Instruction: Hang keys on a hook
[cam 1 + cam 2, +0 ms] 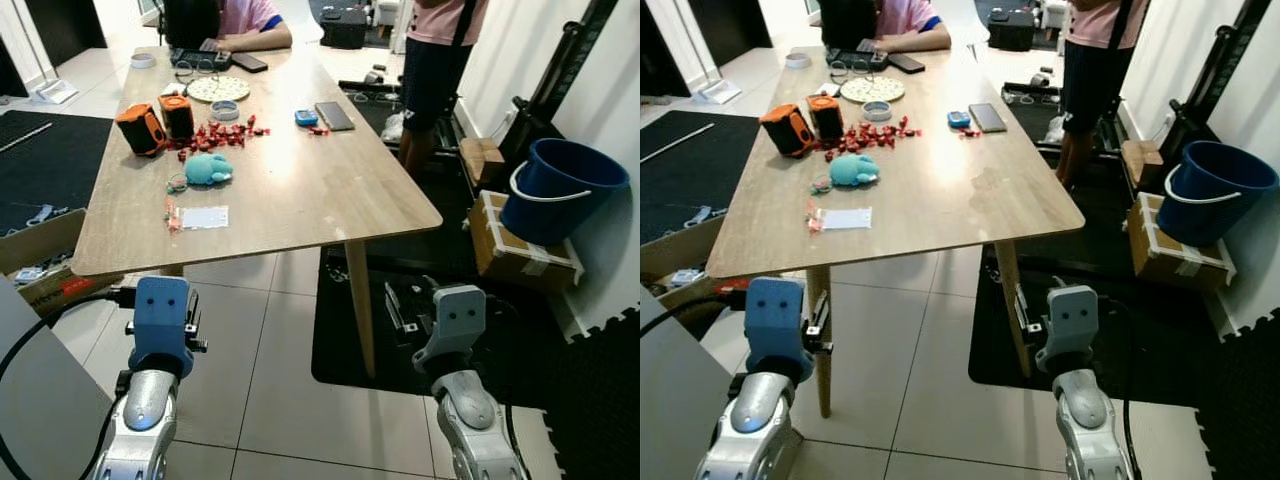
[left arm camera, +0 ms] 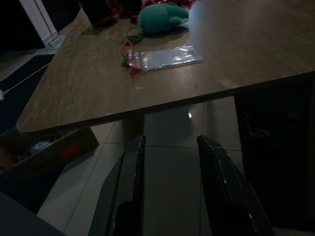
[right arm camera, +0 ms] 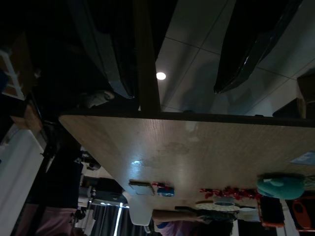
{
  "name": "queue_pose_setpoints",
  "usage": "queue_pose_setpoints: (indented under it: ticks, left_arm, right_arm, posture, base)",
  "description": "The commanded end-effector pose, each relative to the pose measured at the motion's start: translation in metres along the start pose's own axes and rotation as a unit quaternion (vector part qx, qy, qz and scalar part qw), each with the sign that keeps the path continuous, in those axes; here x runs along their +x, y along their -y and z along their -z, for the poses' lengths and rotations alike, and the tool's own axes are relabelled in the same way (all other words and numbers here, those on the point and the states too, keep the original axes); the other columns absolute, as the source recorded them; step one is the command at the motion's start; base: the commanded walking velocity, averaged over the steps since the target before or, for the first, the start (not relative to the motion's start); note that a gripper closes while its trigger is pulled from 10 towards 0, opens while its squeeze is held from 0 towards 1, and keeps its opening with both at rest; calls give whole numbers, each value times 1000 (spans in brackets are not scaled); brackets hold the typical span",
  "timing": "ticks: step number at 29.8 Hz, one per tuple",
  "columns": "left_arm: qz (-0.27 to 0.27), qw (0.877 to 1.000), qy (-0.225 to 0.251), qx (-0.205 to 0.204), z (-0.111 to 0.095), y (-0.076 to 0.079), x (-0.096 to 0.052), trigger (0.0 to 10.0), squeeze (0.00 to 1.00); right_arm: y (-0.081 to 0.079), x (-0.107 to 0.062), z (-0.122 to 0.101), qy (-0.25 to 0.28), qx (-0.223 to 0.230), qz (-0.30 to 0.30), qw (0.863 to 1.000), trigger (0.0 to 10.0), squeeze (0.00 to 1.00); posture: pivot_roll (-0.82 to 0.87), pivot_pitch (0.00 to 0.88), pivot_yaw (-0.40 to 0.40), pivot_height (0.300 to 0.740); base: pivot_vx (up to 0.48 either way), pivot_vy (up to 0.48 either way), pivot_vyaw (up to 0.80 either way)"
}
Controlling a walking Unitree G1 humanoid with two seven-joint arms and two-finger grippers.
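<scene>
A teal plush toy (image 1: pixel 208 168) with a small ring (image 1: pixel 177 184) beside it lies on the wooden table (image 1: pixel 300 200), toward its near left. Closer to the front edge is a clear packet (image 1: pixel 205 217) with a red piece at its left end; the packet (image 2: pixel 165 57) appears in the left wrist view too. My left gripper (image 2: pixel 170 140) is open and holds nothing, in front of the table's near edge. At about the same height, in front of the tabletop's edge, my right gripper (image 3: pixel 174 91) is also open and holds nothing. Both arms are low in front of me.
Two orange speakers (image 1: pixel 150 125), scattered red pieces (image 1: pixel 215 135), a phone (image 1: pixel 334 115) and a plate (image 1: pixel 218 88) lie further back. One person sits at the far end (image 1: pixel 250 20), another stands at the right (image 1: pixel 435 60). A table leg (image 1: pixel 360 305), a blue bucket (image 1: pixel 560 185) and boxes (image 1: pixel 520 250) are on the right.
</scene>
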State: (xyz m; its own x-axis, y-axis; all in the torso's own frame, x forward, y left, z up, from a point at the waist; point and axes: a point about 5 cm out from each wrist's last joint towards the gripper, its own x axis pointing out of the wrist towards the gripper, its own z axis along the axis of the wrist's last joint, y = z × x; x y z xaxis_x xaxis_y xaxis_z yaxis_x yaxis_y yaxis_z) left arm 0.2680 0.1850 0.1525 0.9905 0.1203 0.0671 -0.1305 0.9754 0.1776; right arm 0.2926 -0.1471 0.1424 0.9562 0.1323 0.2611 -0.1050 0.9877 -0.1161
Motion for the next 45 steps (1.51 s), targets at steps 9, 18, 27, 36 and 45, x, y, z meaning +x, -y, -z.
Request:
queue_pose_setpoints:
  ticks: [9,18,27,36,45]
  left_arm:
    - [4,1000,13,16,-1,0,2,10000,0]
    - [1,1000,13,15,-1,0,3,10000,0]
    - [2,1000,15,14,-1,1,3,10000,0]
    - [2,1000,16,14,-2,1,3,10000,0]
    - [33,999,16,8,-5,3,1,10000,0]
  right_arm:
    - [-2,-1,4,-5,-1,-2,1000,10000,0]
    - [-3,-1,4,-4,-3,-8,1000,10000,0]
    - [-3,-1,4,-2,-5,-11,1000,10000,0]
    - [-4,-1,5,-3,-4,-12,1000,10000,0]
    - [-5,-2,5,-3,-4,-13,1000,10000,0]
  posture:
    - [113,155,7,740]
    - [110,149,2,740]
    - [110,142,2,740]
    - [113,147,3,740]
    - [109,154,3,740]
  base:
    - [130,0,0]
    - [480,0,0]
    - [480,0,0]
    - [466,0,0]
    - [312,0,0]
